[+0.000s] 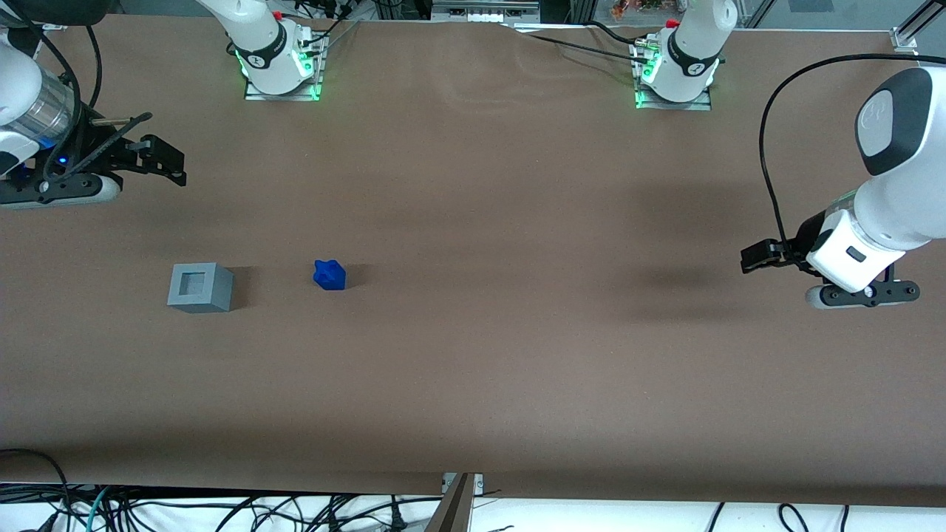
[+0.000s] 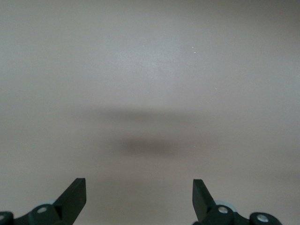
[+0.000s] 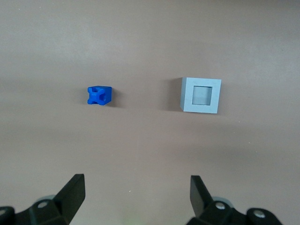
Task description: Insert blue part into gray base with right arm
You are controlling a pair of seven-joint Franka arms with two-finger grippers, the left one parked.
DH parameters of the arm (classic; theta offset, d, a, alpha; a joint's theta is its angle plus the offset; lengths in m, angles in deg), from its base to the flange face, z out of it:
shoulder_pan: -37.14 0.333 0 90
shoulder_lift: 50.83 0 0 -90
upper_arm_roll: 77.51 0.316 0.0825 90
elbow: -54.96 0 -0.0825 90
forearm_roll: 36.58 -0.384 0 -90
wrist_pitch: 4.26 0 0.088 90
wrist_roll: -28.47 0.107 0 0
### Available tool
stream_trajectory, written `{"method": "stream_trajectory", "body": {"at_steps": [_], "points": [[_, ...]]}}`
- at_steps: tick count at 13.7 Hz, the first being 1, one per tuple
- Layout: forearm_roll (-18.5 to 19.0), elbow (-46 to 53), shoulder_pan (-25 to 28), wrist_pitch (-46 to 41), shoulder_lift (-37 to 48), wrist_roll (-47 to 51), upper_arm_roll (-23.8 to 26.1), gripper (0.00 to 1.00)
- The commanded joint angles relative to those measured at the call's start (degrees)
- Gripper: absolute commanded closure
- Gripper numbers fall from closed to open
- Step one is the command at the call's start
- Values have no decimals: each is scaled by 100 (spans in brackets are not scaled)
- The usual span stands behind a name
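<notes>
Holding nothing: gray base (image 1: pixel 199 287) | blue part (image 1: pixel 329 275) beside | tool (image 3: pixel 137 194) spread

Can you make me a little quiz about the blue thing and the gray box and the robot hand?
1. True or false: the blue part already sits inside the gray base.
2. What do you see in the top face of the gray base?
3. The gripper is: A) shut on the blue part, B) open and holding nothing, C) resting on the gray base.

Key
1. False. The blue part lies on the table beside the base, apart from it.
2. A square recess, with nothing in it.
3. B. It hangs open above the table, farther from the front camera than both things.
</notes>
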Motion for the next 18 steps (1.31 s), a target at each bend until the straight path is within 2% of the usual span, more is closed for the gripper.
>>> {"method": "stream_trajectory", "body": {"at_steps": [1, 18], "points": [[-20, 115, -78, -148, 21, -81, 28, 1], [59, 115, -69, 45, 4, -64, 71, 1]]}}
